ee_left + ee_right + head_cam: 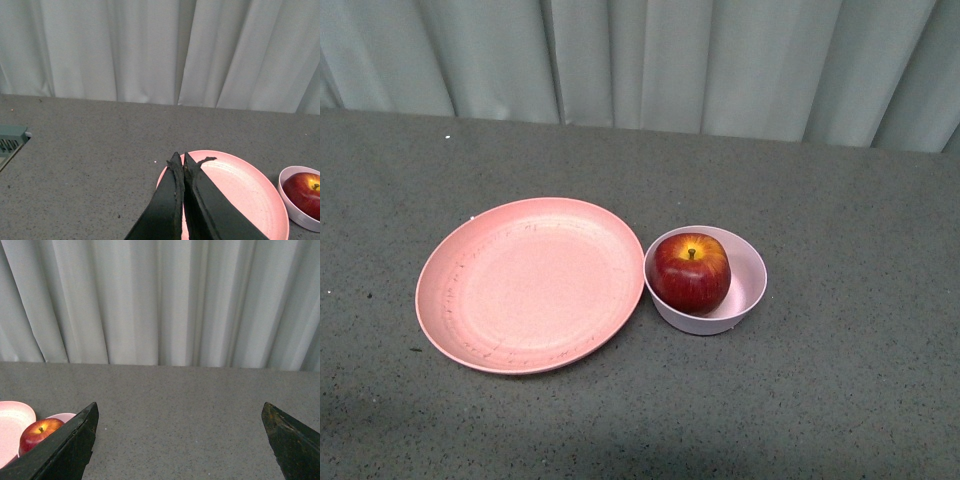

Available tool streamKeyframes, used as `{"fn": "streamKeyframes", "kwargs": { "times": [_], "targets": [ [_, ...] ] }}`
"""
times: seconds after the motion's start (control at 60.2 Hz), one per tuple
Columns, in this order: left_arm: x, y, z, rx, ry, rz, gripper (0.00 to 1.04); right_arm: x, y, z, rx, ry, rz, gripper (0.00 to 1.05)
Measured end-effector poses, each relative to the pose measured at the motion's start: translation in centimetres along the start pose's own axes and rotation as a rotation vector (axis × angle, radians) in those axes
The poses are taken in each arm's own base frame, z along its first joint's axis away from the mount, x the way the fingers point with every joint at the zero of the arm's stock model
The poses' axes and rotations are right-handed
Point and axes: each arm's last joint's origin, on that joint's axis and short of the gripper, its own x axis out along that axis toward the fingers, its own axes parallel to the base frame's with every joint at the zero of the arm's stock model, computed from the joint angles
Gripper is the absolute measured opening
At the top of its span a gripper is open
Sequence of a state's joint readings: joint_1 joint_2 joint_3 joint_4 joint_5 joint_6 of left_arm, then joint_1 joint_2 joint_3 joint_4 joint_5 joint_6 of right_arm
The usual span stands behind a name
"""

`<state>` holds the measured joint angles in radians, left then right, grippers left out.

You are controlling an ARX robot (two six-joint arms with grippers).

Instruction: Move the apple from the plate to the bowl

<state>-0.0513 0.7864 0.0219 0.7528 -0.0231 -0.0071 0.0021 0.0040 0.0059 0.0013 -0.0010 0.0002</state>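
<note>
The dark-red apple [690,271] with a yellow patch at its stem sits inside the small pale pink bowl [748,288]. The wide salmon-pink plate [525,285] lies just left of the bowl, touching it, with nothing on it. Neither gripper shows in the front view. In the left wrist view my left gripper [180,159] is shut and empty, raised over the near edge of the plate [240,192], with the apple [303,193] in the bowl [290,206] off to one side. In the right wrist view my right gripper [180,412] is open and empty over bare table, and the apple [39,434] shows beside one finger.
The objects sit on a grey speckled table [840,400] backed by a pale curtain [650,60]. A grey-green vented object [10,141] lies at the table's edge in the left wrist view.
</note>
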Motion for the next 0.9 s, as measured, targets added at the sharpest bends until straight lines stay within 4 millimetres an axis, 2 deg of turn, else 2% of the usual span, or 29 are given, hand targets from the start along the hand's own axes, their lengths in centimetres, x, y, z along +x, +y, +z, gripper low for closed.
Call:
{"fn": "streamKeyframes", "kwargs": {
  "times": [0.133,0.897],
  "targets": [
    [-0.7,0.6,0.3,-0.001,-0.011,0.031,0.04,0.0,0.0,0.0,0.0,0.0,0.0,0.95],
    [-3.3,0.6,1.0,0.0,-0.034,0.028,0.04,0.0,0.0,0.0,0.0,0.0,0.0,0.95]
  ]
}}
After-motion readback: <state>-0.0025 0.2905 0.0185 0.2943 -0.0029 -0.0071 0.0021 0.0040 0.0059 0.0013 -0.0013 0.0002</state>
